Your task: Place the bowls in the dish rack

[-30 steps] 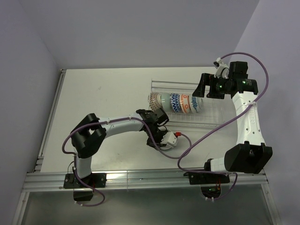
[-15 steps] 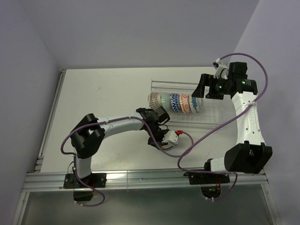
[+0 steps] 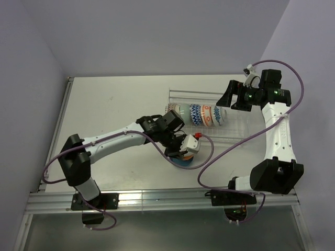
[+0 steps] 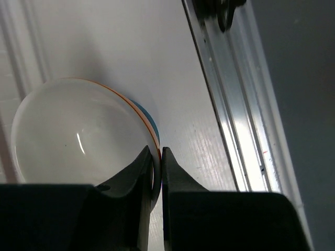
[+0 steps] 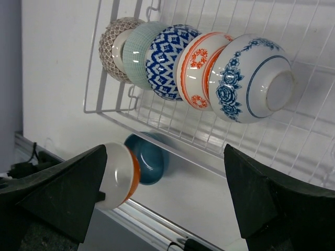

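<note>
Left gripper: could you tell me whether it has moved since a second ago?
Yes: the left gripper, pinching a bowl, is nearer the dish rack.

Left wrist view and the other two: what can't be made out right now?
- Left wrist: teal bowl nearly all behind the orange-and-white bowl in the left gripper; a sliver shows.
- Top external: that gripper's fingertips hidden under its own wrist; dish rack wires too thin to trace.
- Right wrist: dish rack cut off by top and right edges.
</note>
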